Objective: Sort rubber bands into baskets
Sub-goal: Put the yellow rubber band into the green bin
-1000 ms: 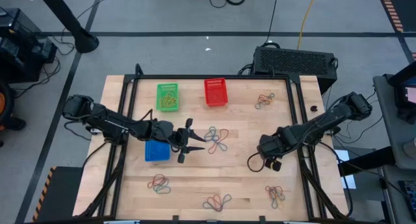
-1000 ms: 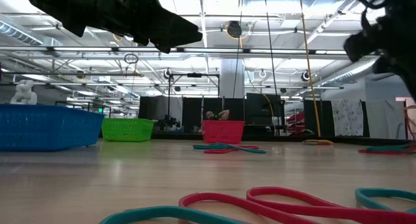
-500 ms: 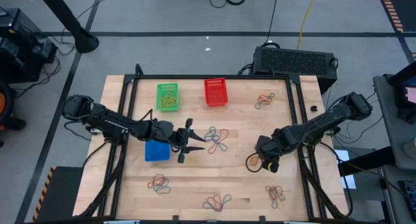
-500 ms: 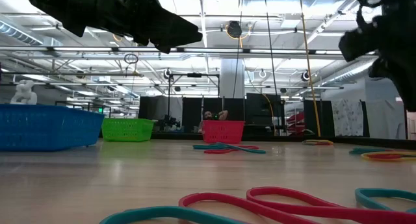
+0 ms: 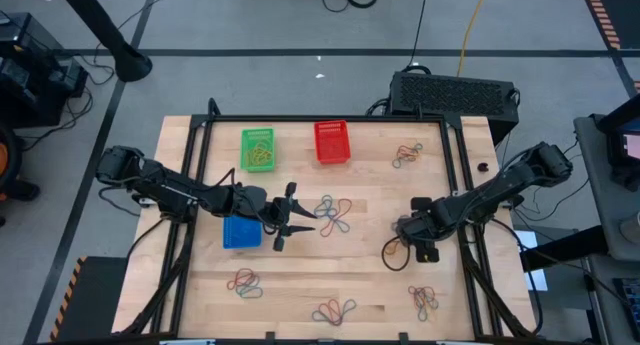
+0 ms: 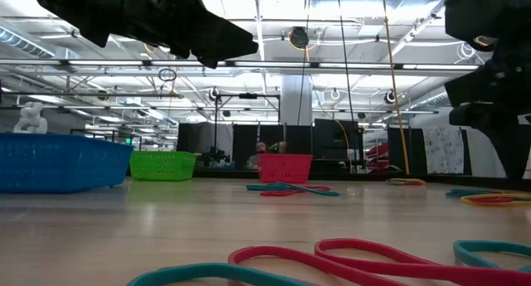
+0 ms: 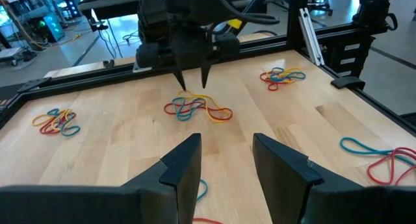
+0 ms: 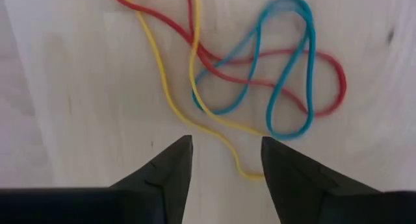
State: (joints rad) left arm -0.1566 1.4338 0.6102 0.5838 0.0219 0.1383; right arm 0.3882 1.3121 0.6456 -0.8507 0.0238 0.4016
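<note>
Three baskets stand on the wooden table: green [image 5: 258, 150] and red [image 5: 332, 142] at the far side, blue [image 5: 241, 232] near the left middle. My right gripper [image 8: 224, 143] points straight down, open, just over a tangle of red, blue and yellow rubber bands [image 8: 260, 74], right of the table's middle [image 5: 392, 252]. A strand of the yellow band [image 8: 229, 141] runs between its fingers. In the left wrist view the right gripper's tips [image 7: 193, 86] hang just above that tangle [image 7: 196, 110]. My left gripper [image 7: 224, 143] waits open beside the blue basket [image 5: 300, 223], holding nothing.
More tangles of rubber bands lie at the table's middle [image 5: 333, 213], far right [image 5: 406, 155], near left [image 5: 245, 281], near middle [image 5: 333, 310] and near right [image 5: 424, 301]. The green basket holds yellow bands. Black frame rails [image 5: 455, 175] run along the table's sides.
My right gripper has opened, rolled about its own axis and sunk toward the tangle below it. In the low view a yellow band that was not lying there a second ago now rests flat on the table under it.
</note>
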